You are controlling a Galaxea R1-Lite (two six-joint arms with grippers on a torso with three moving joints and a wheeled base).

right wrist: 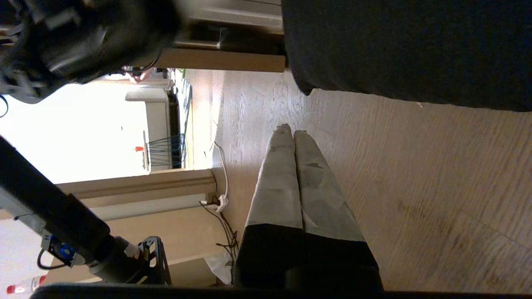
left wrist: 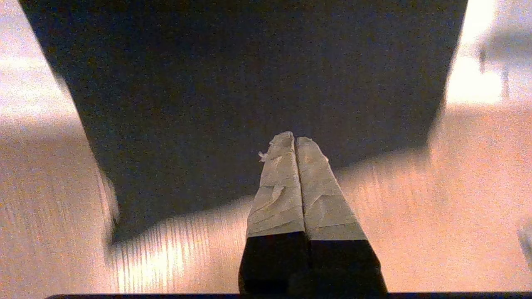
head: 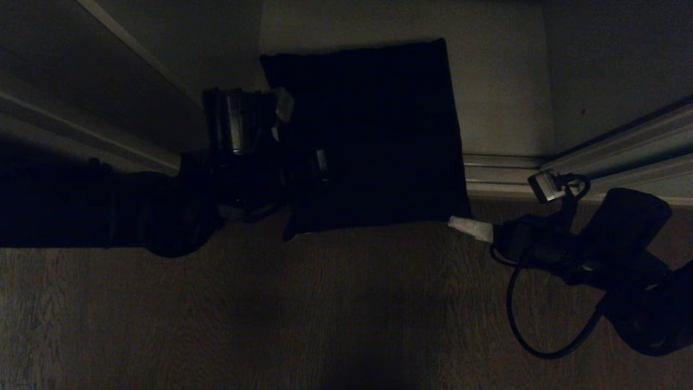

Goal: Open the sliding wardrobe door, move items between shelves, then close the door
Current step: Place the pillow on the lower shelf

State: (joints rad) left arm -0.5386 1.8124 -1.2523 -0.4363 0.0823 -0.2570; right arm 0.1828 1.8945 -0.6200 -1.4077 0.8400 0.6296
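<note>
Hovering my left pincer (left wrist: 296,143), fingers pressed together and empty, just before the black cushion (left wrist: 249,91); right pincer (right wrist: 293,133) likewise closed, parked beside it.

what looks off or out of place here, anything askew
The black cushion is not fully on the wardrobe's bottom board: its near edge hangs past the track over the wooden floor, with one corner drooping. The left gripper is shut just above it, holding nothing.
</note>
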